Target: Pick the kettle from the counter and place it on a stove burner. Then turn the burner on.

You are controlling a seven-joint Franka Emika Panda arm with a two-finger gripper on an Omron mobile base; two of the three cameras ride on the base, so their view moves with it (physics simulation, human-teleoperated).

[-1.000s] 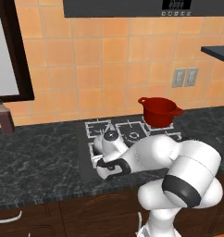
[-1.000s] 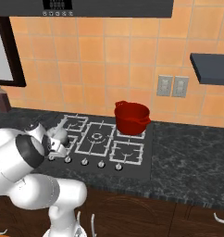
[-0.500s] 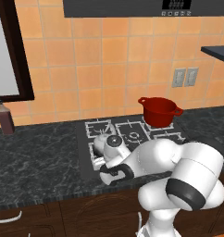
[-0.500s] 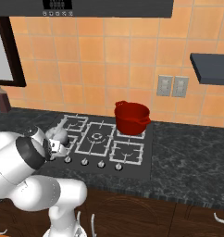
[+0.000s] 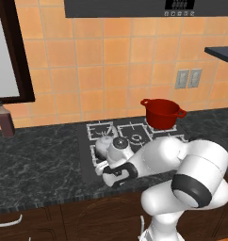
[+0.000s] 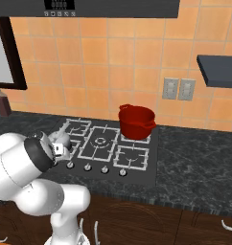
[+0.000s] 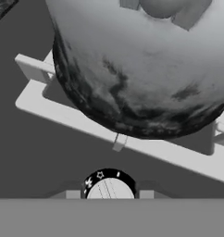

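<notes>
The silver-grey kettle (image 5: 104, 142) stands on the front-left stove burner, whose light-grey grate (image 7: 115, 141) runs under the kettle (image 7: 141, 69) in the hand view. Nothing holds it. My gripper (image 5: 117, 174) hangs low over the cooktop's front edge, just in front of the kettle (image 6: 61, 139). In the hand view the gripper (image 7: 109, 195) looks open, with a fingertip (image 7: 73, 194) barely peeking out on each side of a silver knob (image 7: 109, 188) with a black dial. The dark marbled counter (image 5: 36, 162) stretches to the left.
A red pot (image 5: 161, 113) sits on the back-right burner. The other silver knobs (image 6: 105, 169) line the cooktop's front. A dark bottle (image 5: 5, 121) stands at the far left by the wall. The tiled wall runs behind.
My hand has drawn back from the kettle and dropped toward the knob row at the cooktop's front. The kettle has stayed on the burner.
</notes>
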